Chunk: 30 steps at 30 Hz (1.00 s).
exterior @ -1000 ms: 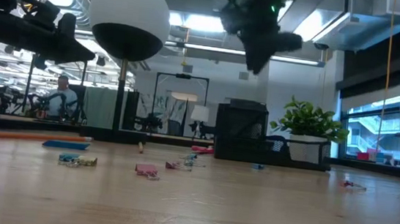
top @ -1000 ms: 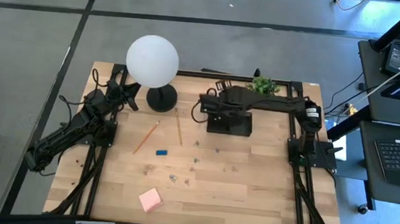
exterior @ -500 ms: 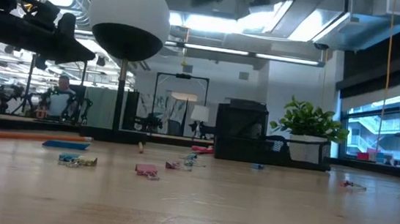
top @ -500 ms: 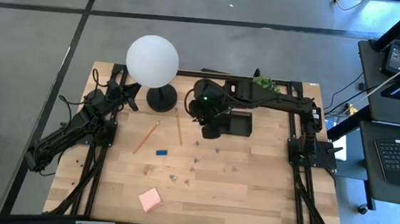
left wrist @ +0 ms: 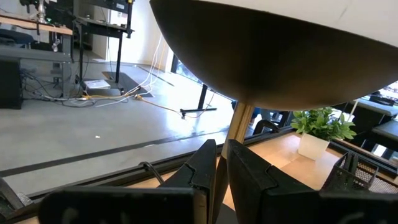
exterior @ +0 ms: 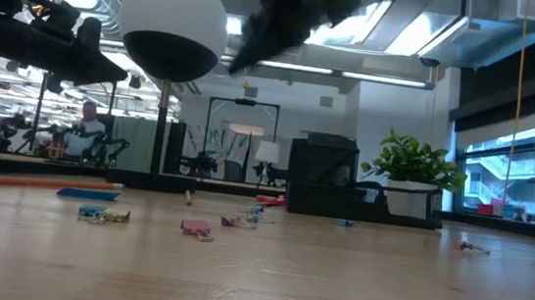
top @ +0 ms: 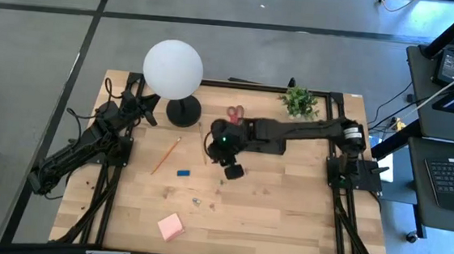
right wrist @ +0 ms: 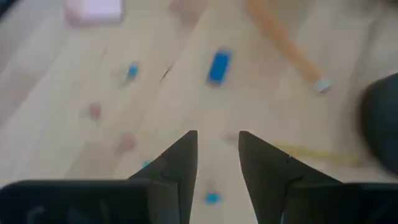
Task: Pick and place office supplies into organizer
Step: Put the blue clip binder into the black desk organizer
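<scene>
- The right arm's dark two-fingered tool [top: 232, 171] hangs over the pale wooden surface [top: 284, 221], just in front of the black rectangular organizer box [top: 265, 140]; its fingers [right wrist: 181, 163] stand apart with a gap between them and nothing in it.
- The step in hand looks like the reach for a fresh supply: the empty tool is off the organizer and over the loose items.
- Nearest the tool lie tiny coloured clips [top: 221, 178]; farther from the organizer is the small blue eraser [top: 184, 172], and beside it one wooden pencil [top: 166, 155]; a second pencil [top: 204, 145] lies just beside the organizer's end.
- The pink square sticky-note pad [top: 171, 227] sits well away from the organizer, near the surface's front edge.
- Red scissor handles [top: 235, 112] show at the organizer's far side.
- Next move, as I judge it: settle on one target, line the fingers across it, and descend; the clips are small and flat, so the grip needs care.
- The left arm's tool [left wrist: 216, 171] waits by the white globe lamp [top: 172, 68], well away from the organizer, fingers nearly together and empty.
- Hard to make out: the right wrist view is blurred, the organizer's compartments are covered by the arm, and no black pens can be found.
</scene>
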{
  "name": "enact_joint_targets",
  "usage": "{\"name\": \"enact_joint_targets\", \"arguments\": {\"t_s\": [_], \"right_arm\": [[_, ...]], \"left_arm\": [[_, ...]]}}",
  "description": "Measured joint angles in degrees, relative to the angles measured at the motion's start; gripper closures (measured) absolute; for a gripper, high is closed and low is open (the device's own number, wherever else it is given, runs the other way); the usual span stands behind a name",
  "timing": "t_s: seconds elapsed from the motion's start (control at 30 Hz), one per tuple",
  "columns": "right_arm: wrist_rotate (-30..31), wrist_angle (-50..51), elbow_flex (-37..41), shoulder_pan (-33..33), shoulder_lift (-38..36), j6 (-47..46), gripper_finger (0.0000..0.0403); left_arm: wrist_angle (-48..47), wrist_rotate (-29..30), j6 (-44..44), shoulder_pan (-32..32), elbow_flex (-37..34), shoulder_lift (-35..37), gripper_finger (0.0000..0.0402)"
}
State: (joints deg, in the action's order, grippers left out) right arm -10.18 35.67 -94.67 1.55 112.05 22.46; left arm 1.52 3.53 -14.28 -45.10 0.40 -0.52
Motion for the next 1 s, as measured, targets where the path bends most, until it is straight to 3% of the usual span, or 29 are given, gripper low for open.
{"name": "enact_joint_targets", "arguments": {"t_s": [0.13, 0.33, 0.6, 1.0], "right_arm": [[0.2, -2.0, 6.0, 1.0, 0.0, 0.2, 0.0281], [7.4, -0.1, 12.2, 1.7, 0.0, -0.3, 0.0281], [8.2, 7.0, 16.6, 1.7, 0.0, -2.7, 0.0281], [10.5, 5.7, 21.7, 1.7, -0.1, -0.8, 0.0281]], "left_arm": [[0.0, 0.0, 0.0, 0.0, 0.0, 0.0, 0.0368], [0.0, 0.0, 0.0, 0.0, 0.0, 0.0, 0.0368], [0.0, 0.0, 0.0, 0.0, 0.0, 0.0, 0.0368], [0.0, 0.1, 0.0, 0.0, 0.0, 0.0, 0.0368]]}}
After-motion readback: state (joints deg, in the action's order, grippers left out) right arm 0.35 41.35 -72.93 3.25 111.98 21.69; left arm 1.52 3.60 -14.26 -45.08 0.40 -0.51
